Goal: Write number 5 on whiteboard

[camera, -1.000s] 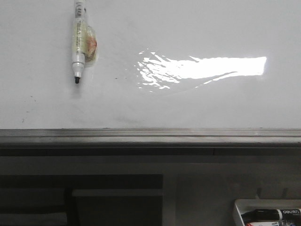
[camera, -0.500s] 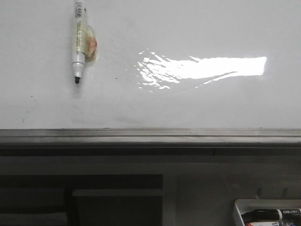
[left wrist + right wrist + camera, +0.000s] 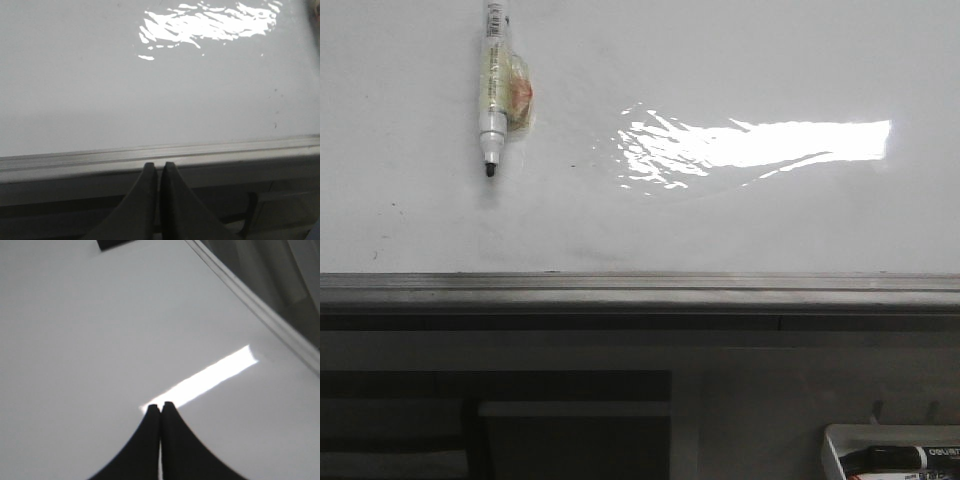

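Observation:
The whiteboard [image 3: 720, 220] is glossy white with a bright glare patch [image 3: 760, 143] and a grey metal edge rail [image 3: 640, 285]. No number 5 shows on it, only a few tiny dark specks. A white marker [image 3: 495, 90] wrapped in yellowish tape hangs tip-down against the board at the upper left. Its upper end runs out of view and I cannot tell what holds it. My left gripper [image 3: 159, 165] is shut and empty, just in front of the rail [image 3: 200, 150]. My right gripper [image 3: 160, 405] is shut and empty over the board [image 3: 75, 340].
A small white tray [image 3: 880, 435] with black-and-white markers [image 3: 900, 457] sits at the lower right, below the rail. Dark shelving lies under the board. In the right wrist view the board's edge [image 3: 260, 310] runs diagonally, with a dark object [image 3: 112, 244] at the far border.
The whole front view, with marker, glare and tray, has shifted a few pixels to the right. No line has appeared on the board.

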Controlling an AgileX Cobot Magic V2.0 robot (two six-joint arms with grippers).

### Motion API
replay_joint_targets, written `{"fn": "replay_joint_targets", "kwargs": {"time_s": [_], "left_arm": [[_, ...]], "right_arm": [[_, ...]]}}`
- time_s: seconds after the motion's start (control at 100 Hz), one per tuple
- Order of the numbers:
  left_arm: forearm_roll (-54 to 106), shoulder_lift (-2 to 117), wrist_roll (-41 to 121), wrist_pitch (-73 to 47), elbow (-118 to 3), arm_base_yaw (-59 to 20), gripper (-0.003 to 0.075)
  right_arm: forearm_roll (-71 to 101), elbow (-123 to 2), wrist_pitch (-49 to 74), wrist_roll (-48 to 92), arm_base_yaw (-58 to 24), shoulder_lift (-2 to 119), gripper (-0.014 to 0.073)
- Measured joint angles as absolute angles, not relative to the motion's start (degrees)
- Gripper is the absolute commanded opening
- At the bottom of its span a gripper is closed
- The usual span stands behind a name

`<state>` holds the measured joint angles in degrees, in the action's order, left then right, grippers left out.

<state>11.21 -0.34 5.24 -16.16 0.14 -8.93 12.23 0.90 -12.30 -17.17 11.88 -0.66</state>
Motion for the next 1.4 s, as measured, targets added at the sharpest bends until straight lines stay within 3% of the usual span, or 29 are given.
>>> {"fn": "replay_joint_targets", "kwargs": {"time_s": [0.25,0.45,0.91,1.18,1.4], "left_arm": [[28.74,-0.34,5.24,-7.86,0.14,-8.93,-0.002],[33.72,-0.34,5.24,-4.77,0.14,-8.93,-0.002],[43.12,-0.34,5.24,-4.0,0.14,-8.93,-0.002],[39.77,0.46,5.24,-5.78,-5.19,-8.93,-0.0021],[24.54,14.98,5.24,-18.45,-19.54,-8.93,0.0005]], "right_arm": [[9.34,0.9,-8.0,-19.83,2.44,-0.66,-0.0062],[7.43,0.9,-9.45,-19.77,-3.75,-0.66,-0.0062],[13.73,0.9,-19.21,-20.2,-4.9,-0.66,-0.0061],[1.29,-10.0,7.44,-18.17,-5.24,1.65,-0.0061],[-11.64,-22.93,18.55,-17.67,-5.24,14.27,-0.0061]]}}
